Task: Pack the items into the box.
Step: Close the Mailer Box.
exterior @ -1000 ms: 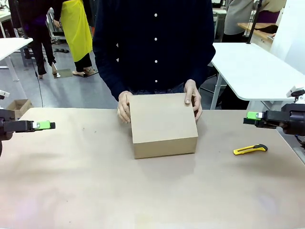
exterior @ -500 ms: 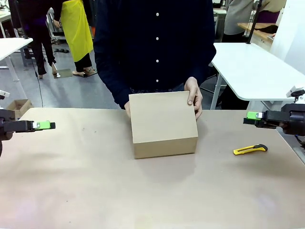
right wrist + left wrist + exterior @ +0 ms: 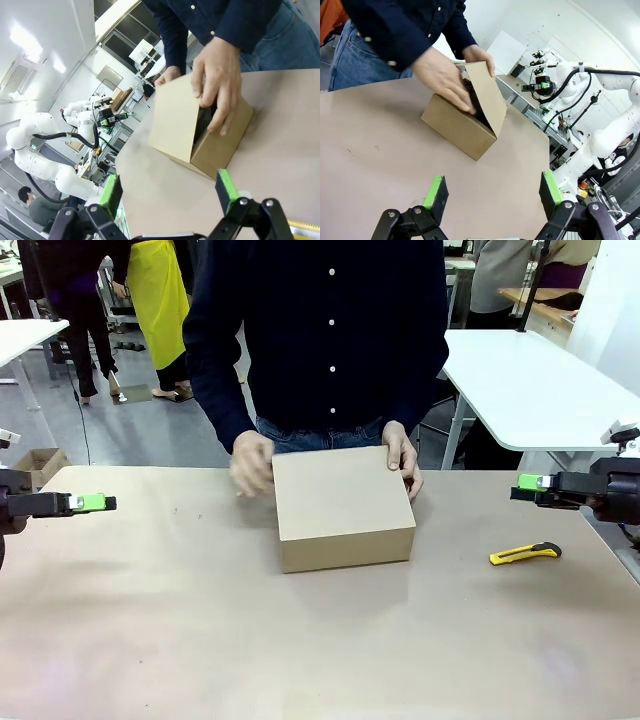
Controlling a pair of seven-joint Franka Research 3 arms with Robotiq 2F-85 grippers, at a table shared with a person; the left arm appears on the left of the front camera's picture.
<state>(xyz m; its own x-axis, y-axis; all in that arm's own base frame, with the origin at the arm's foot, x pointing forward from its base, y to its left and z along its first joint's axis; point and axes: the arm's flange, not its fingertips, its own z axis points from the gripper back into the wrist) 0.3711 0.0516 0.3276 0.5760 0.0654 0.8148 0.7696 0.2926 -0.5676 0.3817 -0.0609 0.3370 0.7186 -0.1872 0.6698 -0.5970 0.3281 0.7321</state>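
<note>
The person's hands (image 3: 253, 462) lift the cardboard box (image 3: 343, 505) lid, midway between both robot hands. Left hand (image 3: 491, 191) and right hand (image 3: 167, 192) hover apart, empty. Next probably fetching items.

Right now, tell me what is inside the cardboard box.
The box has its flap lid lifted, and the person's hand reaches into the opening. Only dark shadow shows inside; hand and lid cover the contents, so nothing can be identified.

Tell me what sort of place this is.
Probably a robotics lab or data-collection workshop: white robot arms on stands at other stations, a white work table behind, and a brown paper-covered table where a person handles a brown cardboard box.
</note>
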